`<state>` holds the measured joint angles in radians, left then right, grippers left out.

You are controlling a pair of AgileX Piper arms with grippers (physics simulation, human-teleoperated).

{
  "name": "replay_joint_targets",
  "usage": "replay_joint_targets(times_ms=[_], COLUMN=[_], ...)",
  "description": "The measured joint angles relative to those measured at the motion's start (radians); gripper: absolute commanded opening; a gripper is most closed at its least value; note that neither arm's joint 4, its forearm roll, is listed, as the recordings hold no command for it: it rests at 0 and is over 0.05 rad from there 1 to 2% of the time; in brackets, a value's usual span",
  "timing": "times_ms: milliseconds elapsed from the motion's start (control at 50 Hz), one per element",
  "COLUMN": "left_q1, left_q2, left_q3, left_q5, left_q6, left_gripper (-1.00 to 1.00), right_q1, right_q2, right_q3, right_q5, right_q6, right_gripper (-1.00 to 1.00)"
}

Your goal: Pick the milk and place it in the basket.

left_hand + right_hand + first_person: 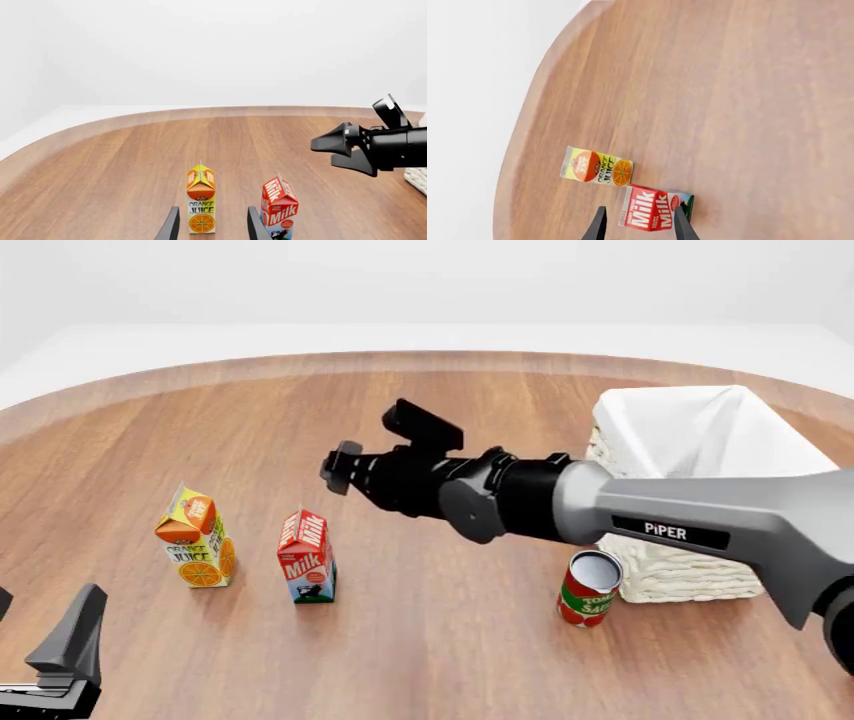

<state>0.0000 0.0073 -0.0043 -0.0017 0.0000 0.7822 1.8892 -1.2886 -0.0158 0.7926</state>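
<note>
I have the right gripper (343, 468) hanging above the table, just far-right of the milk (307, 557), fingers spread and empty; in the right wrist view the carton (656, 209) lines up between the two finger tips, so the approach axis looks good

Milk stands upright, long axis vertical, centre-left of the table, just right of the orange juice carton (196, 538) with a clear gap between them

Left gripper (67, 645) sits low at the near-left edge, fingers apart, holding nothing; its wrist view frames both the juice and the milk (279, 209)

Right arm is my pick: it's nearer, and the basket (697, 440) is on its side, far right

Room: open wood near and far of the milk; juice crowds the left flank, so I judge a grip across near/far faces safest. Tomato can (589, 588) stands just near-left of the basket, under the carry path, so I'd lift high
</note>
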Motion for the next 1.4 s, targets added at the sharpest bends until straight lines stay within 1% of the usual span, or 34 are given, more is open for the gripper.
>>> replay_joint_targets(times_ms=[660, 1400], left_q1=[0.000, 0.000], left_q2=[0.000, 0.000], left_q3=[0.000, 0.000], left_q5=[0.000, 0.000], left_q6=[0.000, 0.000], left_gripper=[1.00, 1.00], right_q1=[0.036, 0.067], right_q2=[0.079, 0.157], right_q3=[-0.076, -0.107], right_q5=[0.035, 0.022], right_q6=[0.005, 0.028], right_gripper=[1.00, 1.00])
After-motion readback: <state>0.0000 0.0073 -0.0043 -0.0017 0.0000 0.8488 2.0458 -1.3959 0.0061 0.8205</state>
